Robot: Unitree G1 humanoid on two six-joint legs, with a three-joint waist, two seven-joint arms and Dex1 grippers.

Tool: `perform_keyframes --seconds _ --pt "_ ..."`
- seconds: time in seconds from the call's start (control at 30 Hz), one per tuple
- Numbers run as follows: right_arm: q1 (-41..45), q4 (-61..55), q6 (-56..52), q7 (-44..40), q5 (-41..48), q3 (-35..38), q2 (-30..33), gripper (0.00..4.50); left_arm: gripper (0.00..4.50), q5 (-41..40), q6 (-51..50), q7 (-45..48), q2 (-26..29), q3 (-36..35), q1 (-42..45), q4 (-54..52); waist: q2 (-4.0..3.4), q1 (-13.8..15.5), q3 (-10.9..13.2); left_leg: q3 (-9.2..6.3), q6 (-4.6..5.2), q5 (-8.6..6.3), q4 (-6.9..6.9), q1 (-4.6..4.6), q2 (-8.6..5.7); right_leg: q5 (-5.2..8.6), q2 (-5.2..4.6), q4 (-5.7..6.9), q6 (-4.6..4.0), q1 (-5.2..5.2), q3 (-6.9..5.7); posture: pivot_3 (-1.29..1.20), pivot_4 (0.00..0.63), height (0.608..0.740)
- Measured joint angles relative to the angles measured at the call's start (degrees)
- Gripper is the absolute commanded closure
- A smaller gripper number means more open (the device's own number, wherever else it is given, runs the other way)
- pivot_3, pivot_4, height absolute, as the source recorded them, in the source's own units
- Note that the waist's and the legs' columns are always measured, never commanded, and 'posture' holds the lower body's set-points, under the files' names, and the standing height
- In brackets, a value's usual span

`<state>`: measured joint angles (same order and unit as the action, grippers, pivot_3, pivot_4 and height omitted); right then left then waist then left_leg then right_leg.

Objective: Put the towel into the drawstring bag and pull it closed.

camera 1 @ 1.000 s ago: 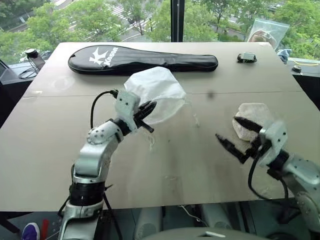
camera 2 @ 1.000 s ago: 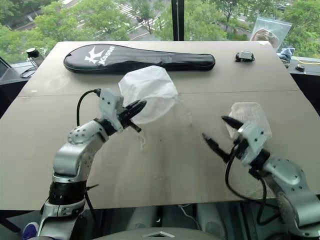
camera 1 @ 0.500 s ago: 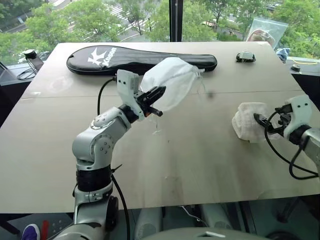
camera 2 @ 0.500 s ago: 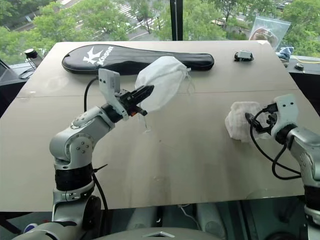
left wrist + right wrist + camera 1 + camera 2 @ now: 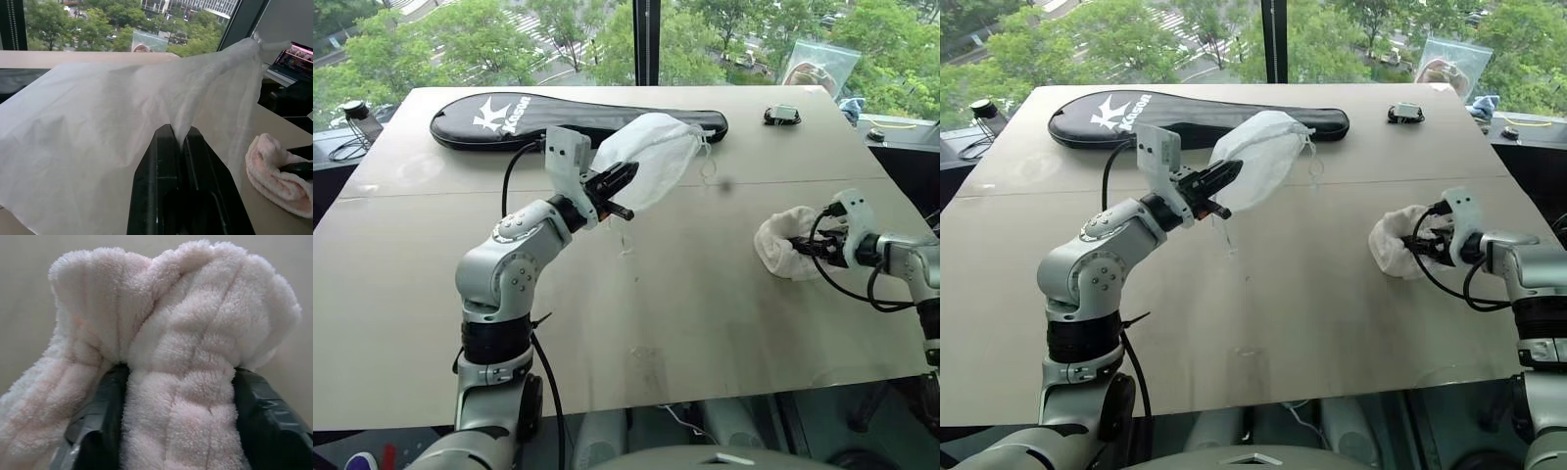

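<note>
White drawstring bag (image 5: 651, 162) hangs from left tool (image 5: 625, 186), empty-looking.

Black racket cover (image 5: 509, 116) and clear zip bag (image 5: 818, 67) along table's (image 5: 401, 294) far edge

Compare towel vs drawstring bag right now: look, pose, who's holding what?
Material: the towel is thick, ribbed and fluffy; the drawstring bag is thin, slightly see-through fabric.
Pose: the towel is bunched low on the table; the bag is held up above it, cords dangling.
Grip: the right gripper has its fingers around a fold of towel; the left gripper is shut on the bag's fabric.
Shared: both whitish and soft, each in one gripper.
</note>
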<state>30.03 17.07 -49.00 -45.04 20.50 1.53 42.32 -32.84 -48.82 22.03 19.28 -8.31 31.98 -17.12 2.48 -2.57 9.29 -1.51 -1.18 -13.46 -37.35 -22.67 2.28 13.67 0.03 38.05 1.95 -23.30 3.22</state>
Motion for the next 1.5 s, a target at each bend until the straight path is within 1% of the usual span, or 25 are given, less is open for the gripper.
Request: perform_keyframes --seconds 0.03,0.13,0.17,0.2,0.23,0.27,0.33,0.4,0.43,0.5,0.57,0.63,0.73,0.8,0.83,0.93,1.03,1.07,1.13,1.27,1.3,1.33,1.37,1.4,1.5 --pt "-0.62 -0.97 0.52 -0.06 0.03 0.41 -0.31 2.85 4.5 0.06 -0.04 0.0 0.22 0.11 0.22 0.0 0.0 0.01 0.0 -0.01 0.0 0.0 0.0 0.0 0.0 0.0 0.0 0.0 0.0 0.0 -0.02 0.0 0.15 0.74" --pt "-5.01 -6.95 1.85 0.14 0.67 3.18 -2.44 4.05 4.5 1.04 0.24 0.09 1.16 1.52 1.18 0.25 -0.02 0.03 0.01 -0.04 0.0 0.0 0.02 -0.01 0.0 0.0 0.0 0.0 0.0 0.0 -0.03 0.0 0.15 0.74" --pt "-5.98 -8.71 1.83 0.24 1.31 3.77 -3.17 4.29 4.5 1.2 0.31 0.11 1.06 2.07 1.3 0.44 -0.06 -0.02 0.03 -0.02 0.0 0.0 0.03 -0.01 0.0 0.0 0.01 0.0 0.0 -0.01 0.01 0.0 0.15 0.74" --pt "-7.18 -10.84 1.66 0.29 2.35 4.44 -3.95 4.33 4.5 1.21 0.32 0.21 0.95 2.46 1.33 0.56 -0.08 -0.03 0.05 -0.02 0.0 0.0 0.05 -0.02 0.0 0.0 0.0 0.0 0.0 -0.01 0.0 0.0 0.15 0.74" --pt "-8.1 -12.56 1.48 0.26 3.12 4.77 -4.65 4.33 4.5 1.24 0.34 0.24 0.87 2.62 1.37 0.66 -0.1 -0.02 0.06 -0.04 0.0 0.0 0.07 -0.05 0.0 0.0 0.01 0.0 0.0 -0.04 -0.01 0.0 0.15 0.74" --pt "-11.38 -19.07 1.2 0.34 6.17 5.76 -7.64 4.33 4.5 1.34 0.44 0.29 0.61 3.28 1.57 1.15 -0.26 0.13 0.16 -0.09 0.0 0.0 0.07 -0.13 0.0 0.0 0.0 0.01 0.0 -0.09 -0.06 0.0 0.15 0.74" --pt "-12.93 -23.94 0.34 0.76 8.71 5.83 -9.65 4.33 4.5 1.47 0.58 0.64 0.52 4.25 1.86 2.13 -0.53 0.23 0.33 -0.06 0.0 0.0 0.06 -0.17 -0.05 0.0 -0.05 0.01 0.01 -0.1 -0.04 0.0 0.15 0.74" --pt "-13.07 -27.28 -0.68 1.44 10.45 5.98 -10.63 4.33 4.5 1.73 0.7 1.06 0.55 4.52 1.89 2.59 -0.71 0.25 0.44 -0.02 0.0 0.0 0.04 -0.23 -0.07 0.0 -0.08 0.01 0.02 -0.15 0.0 0.0 0.15 0.74" --pt "-12.76 -33.31 -2.48 3.15 13.44 6.38 -12.15 4.33 4.5 2.24 1.13 1.92 0.62 5.19 2.13 3.42 -0.74 0.31 0.46 -0.05 0.0 0.0 0.05 -0.24 -0.07 0.0 -0.07 0.0 0.02 -0.16 -0.03 0.0 0.15 0.74" --pt "-11.63 -38.42 -3.82 5.63 14.74 6.0 -13.76 4.33 4.5 2.74 1.92 3.04 1.01 6.59 2.52 4.27 -0.74 0.37 0.46 -0.1 0.0 0.0 0.05 -0.25 -0.07 0.01 -0.07 -0.01 0.02 -0.16 -0.08 0.0 0.15 0.74" --pt "-9.56 -43.69 -4.9 9.23 15.45 2.79 -17.07 4.33 4.5 3.49 2.56 4.6 1.22 8.39 2.79 4.67 -0.75 0.25 0.46 -0.12 0.0 0.0 0.08 -0.24 -0.06 0.02 -0.04 0.0 0.02 -0.17 -0.08 0.0 0.15 0.74" --pt "-8.22 -45.35 -5.81 11.53 15.47 -0.43 -19.15 4.33 4.5 3.51 2.96 5.51 0.94 9.4 2.95 4.74 -0.75 0.3 0.47 -0.13 0.0 0.0 0.09 -0.26 -0.06 0.01 -0.06 0.0 0.0 -0.18 -0.1 0.0 0.15 0.74" --pt "-5.26 -43.42 -6.96 15.78 12.27 -5.47 -20.47 4.33 4.5 4.41 4.09 7.07 1.83 9.87 2.97 4.76 -0.75 0.41 0.47 -0.08 0.0 0.0 0.06 -0.29 -0.08 0.01 -0.1 -0.02 0.0 -0.2 -0.07 0.0 0.15 0.74" --pt "-4.65 -42.91 -6.97 16.35 11.36 -6.44 -20.51 4.33 4.5 4.55 4.25 7.46 1.89 10.23 2.94 4.73 -0.75 0.52 0.47 -0.09 0.0 0.0 0.06 -0.3 -0.09 0.01 -0.1 -0.04 0.0 -0.2 -0.08 0.0 0.15 0.74" --pt "-2.46 -40.45 -7.01 18.22 8.84 -9.2 -21.08 4.34 4.5 4.55 4.45 9.25 3.21 10.97 2.21 4.18 -0.75 0.4 0.47 -0.09 0.0 0.0 0.07 -0.31 -0.08 0.01 -0.09 -0.04 0.0 -0.22 -0.09 0.0 0.15 0.74" --pt "-0.75 -35.83 -7.06 21.04 6.3 -10.37 -22.83 4.34 4.5 4.64 5.56 12.61 5.6 12.78 -0.17 2.02 -0.77 0.27 0.48 -0.07 0.0 0.0 0.16 -0.34 -0.07 0.01 -0.08 -0.02 -0.03 -0.35 -0.05 0.0 0.15 0.74" --pt "0.59 -31.85 -7.62 23.72 6.94 -6.86 -26.98 4.34 4.5 4.49 5.43 14.54 7.59 13.29 -2.91 0.26 -0.82 0.22 0.51 -0.08 0.0 0.0 0.2 -0.39 -0.06 0.01 -0.08 -0.01 -0.03 -0.4 -0.07 0.0 0.15 0.74" --pt "1.33 -30.7 -8.52 24.69 8.46 -4.02 -29.07 4.34 4.5 4.16 5.17 14.54 8.0 13.01 -3.83 -0.41 -0.82 0.26 0.51 -0.1 0.0 0.0 0.19 -0.41 -0.05 0.01 -0.08 -0.02 -0.03 -0.4 -0.08 0.0 0.15 0.74" --pt "2.16 -30.0 -9.08 25.86 10.23 -0.82 -30.73 4.34 4.5 3.31 4.26 14.36 8.1 12.28 -4.72 -0.96 -0.83 0.38 0.52 -0.1 0.0 0.0 0.18 -0.44 -0.06 0.01 -0.11 -0.03 -0.03 -0.4 -0.1 0.0 0.15 0.74" --pt "3.07 -29.38 -10.94 29.4 15.77 7.57 -36.49 4.34 4.5 -1.77 -0.44 13.52 7.37 8.38 -6.88 -3.32 -0.83 0.42 0.52 -0.15 0.0 0.0 0.17 -0.49 -0.06 0.01 -0.12 -0.04 -0.02 -0.4 -0.17 0.0 0.15 0.74" --pt "3.26 -29.07 -11.51 30.73 17.89 9.83 -38.58 4.34 4.5 -5.23 -2.97 12.87 6.33 6.42 -6.82 -4.17 -0.84 0.38 0.52 -0.19 0.0 0.0 0.16 -0.5 -0.06 0.0 -0.12 -0.04 -0.03 -0.4 -0.2 0.0 0.15 0.74" --pt "3.34 -28.97 -11.62 31.01 18.32 10.23 -38.97 4.34 4.5 -6.01 -3.52 12.72 6.04 6.05 -6.72 -4.44 -0.84 0.37 0.53 -0.18 0.0 0.0 0.16 -0.5 -0.06 0.0 -0.12 -0.04 -0.03 -0.4 -0.2 0.0 0.15 0.74" --pt "4.0 -28.03 -12.04 32.27 20.07 11.88 -40.64 4.34 4.5 -10.01 -6.63 12.09 5.16 4.42 -5.99 -4.76 -0.84 0.34 0.53 -0.19 0.0 0.0 0.16 -0.5 -0.06 0.0 -0.12 -0.03 -0.03 -0.4 -0.2 0.0 0.15 0.74" --pt "4.27 -27.7 -12.03 32.75 20.55 12.48 -41.26 4.34 4.5 -11.49 -7.71 11.84 4.83 3.85 -5.52 -4.82 -0.84 0.32 0.53 -0.2 0.0 0.0 0.16 -0.5 -0.06 0.0 -0.12 -0.03 -0.03 -0.4 -0.21 0.0 0.15 0.74" --pt "4.56 -26.05 -10.2 32.87 20.09 10.54 -42.91 4.34 4.5 -17.97 -11.75 11.13 4.03 2.39 -4.28 -6.25 -0.87 0.12 0.54 -0.19 0.0 0.0 0.16 -0.5 -0.06 0.01 -0.11 -0.04 -0.03 -0.4 -0.2 0.0 0.15 0.74"
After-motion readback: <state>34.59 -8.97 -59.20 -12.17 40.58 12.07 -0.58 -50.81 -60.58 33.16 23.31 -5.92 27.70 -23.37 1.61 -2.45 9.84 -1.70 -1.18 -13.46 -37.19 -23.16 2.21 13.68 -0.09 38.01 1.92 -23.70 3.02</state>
